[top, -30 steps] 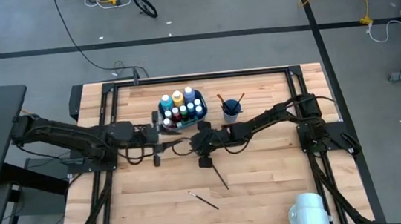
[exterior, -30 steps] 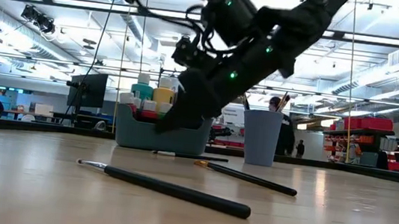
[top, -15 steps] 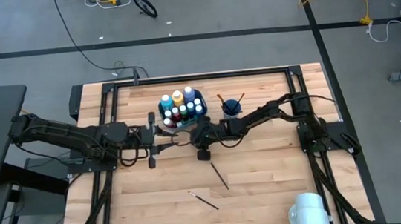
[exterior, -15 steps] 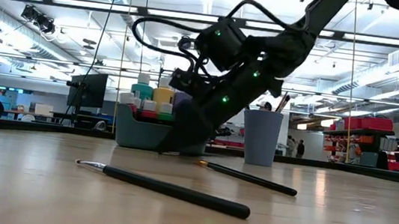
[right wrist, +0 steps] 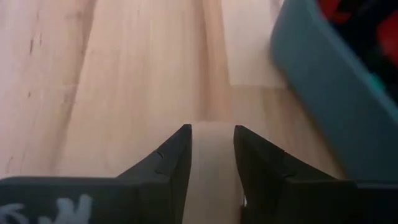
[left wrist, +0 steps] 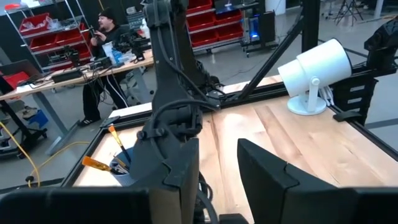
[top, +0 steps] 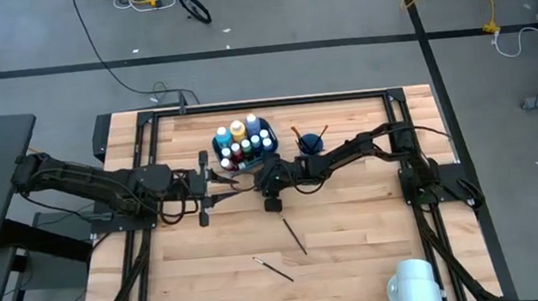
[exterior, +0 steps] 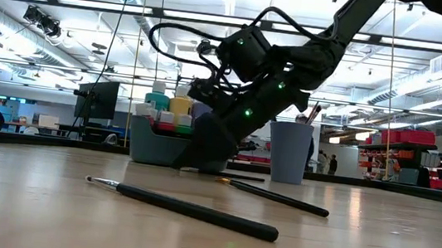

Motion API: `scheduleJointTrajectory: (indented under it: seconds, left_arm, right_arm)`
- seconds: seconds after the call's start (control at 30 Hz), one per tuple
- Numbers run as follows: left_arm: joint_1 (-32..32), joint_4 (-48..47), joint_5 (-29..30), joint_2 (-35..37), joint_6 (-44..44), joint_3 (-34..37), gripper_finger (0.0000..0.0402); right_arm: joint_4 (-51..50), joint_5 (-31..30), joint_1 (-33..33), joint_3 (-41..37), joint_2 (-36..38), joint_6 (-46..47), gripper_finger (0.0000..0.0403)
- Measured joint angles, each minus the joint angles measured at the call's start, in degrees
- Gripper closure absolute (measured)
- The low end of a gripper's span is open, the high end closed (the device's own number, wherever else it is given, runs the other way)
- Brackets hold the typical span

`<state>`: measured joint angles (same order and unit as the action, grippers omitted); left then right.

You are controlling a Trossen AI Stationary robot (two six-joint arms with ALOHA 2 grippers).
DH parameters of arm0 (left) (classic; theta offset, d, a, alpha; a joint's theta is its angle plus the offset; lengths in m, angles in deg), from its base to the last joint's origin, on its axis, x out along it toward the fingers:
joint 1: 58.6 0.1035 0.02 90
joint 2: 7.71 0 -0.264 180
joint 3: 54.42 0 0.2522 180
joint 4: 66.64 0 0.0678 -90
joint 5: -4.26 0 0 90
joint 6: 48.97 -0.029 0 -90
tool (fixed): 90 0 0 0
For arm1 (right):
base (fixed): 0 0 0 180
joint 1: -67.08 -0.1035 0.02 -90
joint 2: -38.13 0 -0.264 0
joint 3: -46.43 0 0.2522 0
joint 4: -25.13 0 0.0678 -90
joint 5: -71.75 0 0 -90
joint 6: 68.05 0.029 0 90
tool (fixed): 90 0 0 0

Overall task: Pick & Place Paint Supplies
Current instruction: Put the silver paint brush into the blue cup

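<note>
The wooden table (top: 358, 231) carries both dark arms, which reach in from opposite sides and meet near its middle, just in front of the teal bin (top: 245, 145). The bin stands toward the far edge and is packed with upright white-capped paint bottles (top: 238, 131) in blue, yellow, red and white; in the low view the bin (exterior: 152, 145) shows the bottle caps (exterior: 175, 102) rising above its rim. Just beside it, to the right, stands the blue cup (top: 310, 146), holding two paintbrushes (top: 322, 132) that lean out of it.

The right gripper (top: 264, 180) is low over the table right at the front of the bin; its wrist view shows the fingers (right wrist: 174, 158) a narrow gap apart with only bare wood between them, holding nothing, and the bin's wall (right wrist: 323, 118) close by. The left gripper (top: 222, 178) is high above the table; its fingers (left wrist: 264, 171) stand parted and empty, facing the right arm.

Two dark-handled paintbrushes lie loose on the table, well apart from the bin: one (top: 293, 237) nearer the grippers, the other (top: 273, 268) closer to the front edge.
</note>
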<state>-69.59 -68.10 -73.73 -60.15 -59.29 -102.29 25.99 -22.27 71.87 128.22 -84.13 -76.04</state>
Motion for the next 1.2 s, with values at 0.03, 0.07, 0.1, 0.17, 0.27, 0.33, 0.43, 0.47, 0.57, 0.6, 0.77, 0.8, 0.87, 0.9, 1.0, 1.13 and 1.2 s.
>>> scheduleJointTrajectory:
  seconds: [0.03,0.07,0.1,0.17,0.27,0.33,0.43,0.47,0.57,0.6,0.77,0.8,0.87,0.9,1.0,1.13,1.2]
  left_arm:
    - [0.00,0.00,0.00,0.02,0.01,0.00,0.0283]
    - [0.00,-0.02,0.08,0.00,-0.01,0.02,0.0283]
    - [0.00,-0.02,0.41,0.00,-0.03,0.00,0.0283]
    - [0.00,-0.10,0.98,0.00,-0.06,0.00,0.0283]
    - [0.00,-0.95,2.73,0.00,-1.39,0.00,0.0283]
    - [0.00,-2.23,4.09,0.00,-2.94,0.00,0.0283]
    - [0.00,-3.95,5.59,0.00,-3.62,0.01,0.0283]
    - [0.00,-4.49,6.00,0.00,-3.57,0.00,0.0283]
    - [0.00,-5.31,6.40,0.00,-3.54,0.00,0.0283]
    - [0.00,-5.31,6.43,0.00,-3.67,0.00,0.0283]
    - [0.00,-5.17,6.95,0.00,-5.10,0.01,0.0283]
    - [0.00,-5.20,7.26,0.00,-5.26,0.00,0.0283]
    - [0.00,-5.22,7.73,0.00,-5.30,0.00,0.0283]
    - [0.00,-5.31,8.01,0.00,-5.25,0.01,0.0283]
    - [0.01,-5.25,8.56,0.00,-5.18,0.00,0.0283]
    - [0.00,-5.20,8.57,0.00,-5.54,0.00,0.0283]
    - [0.00,-5.22,8.57,0.00,-5.29,0.01,0.0283]
  right_arm:
    - [0.29,0.33,0.07,-0.05,0.31,0.03,0.0279]
    - [0.49,0.65,0.11,-0.06,0.79,0.04,0.0279]
    - [0.66,0.82,0.14,-0.05,1.36,0.04,0.0279]
    - [0.96,0.98,0.09,0.33,2.36,-0.04,0.0279]
    - [1.00,1.03,0.38,0.84,2.84,-0.06,0.0279]
    - [0.22,-0.08,0.94,0.87,2.84,0.73,0.0279]
    - [-2.71,-1.66,2.10,1.08,2.97,3.01,0.0279]
    - [-3.75,-2.35,2.47,1.11,3.04,3.81,0.0279]
    - [-5.08,-3.29,3.36,1.13,3.04,5.02,0.0279]
    - [-5.08,-2.80,3.44,1.11,3.05,5.07,0.0279]
    - [-5.79,-1.42,2.94,0.92,3.00,5.87,0.0279]
    - [-6.22,-1.18,2.69,0.81,2.86,6.07,0.0279]
    - [-6.30,-0.63,2.14,0.74,2.73,7.00,0.0279]
    - [-6.16,-0.84,1.83,0.79,2.75,7.24,0.0279]
    - [-8.27,-1.57,1.33,0.86,2.78,7.33,0.0279]
    - [-11.07,-4.91,1.60,0.85,2.78,9.44,0.0279]
    - [-11.80,-4.91,2.04,0.86,2.78,10.36,0.0279]
